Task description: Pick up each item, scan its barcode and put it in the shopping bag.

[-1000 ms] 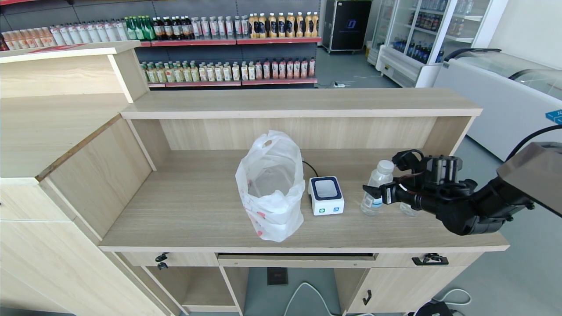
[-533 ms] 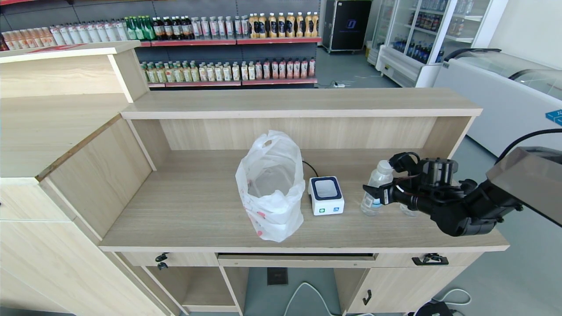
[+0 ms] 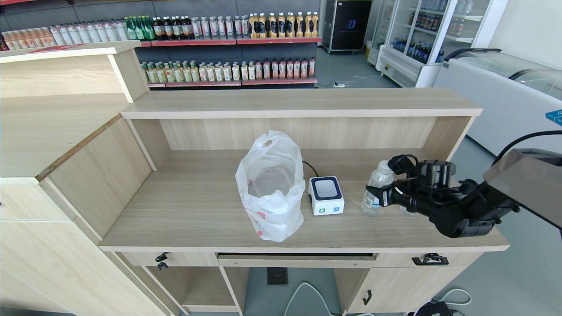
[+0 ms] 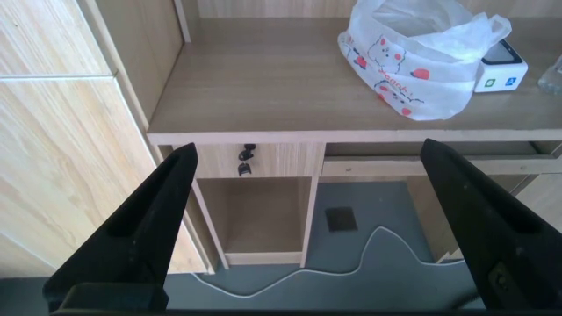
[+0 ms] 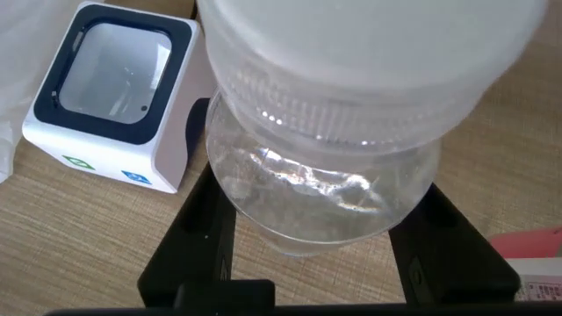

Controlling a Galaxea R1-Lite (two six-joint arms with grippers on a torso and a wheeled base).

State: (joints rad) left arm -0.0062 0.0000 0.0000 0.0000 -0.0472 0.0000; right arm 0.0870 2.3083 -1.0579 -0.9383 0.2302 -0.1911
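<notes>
Right claw (image 3: 376, 194) closer round bottle (image 3: 380, 177) (slightly)

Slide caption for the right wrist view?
Right gripper around a clear water bottle, beside the scanner on the wooden counter.

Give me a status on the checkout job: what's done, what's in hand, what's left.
Done: nothing that shows; the shopping bag looks empty. In hand: the right hand is at the water bottle, which stands on the counter beside the barcode scanner; whether it is gripped is unclear. Left: lifting, scanning and bagging it.
</notes>
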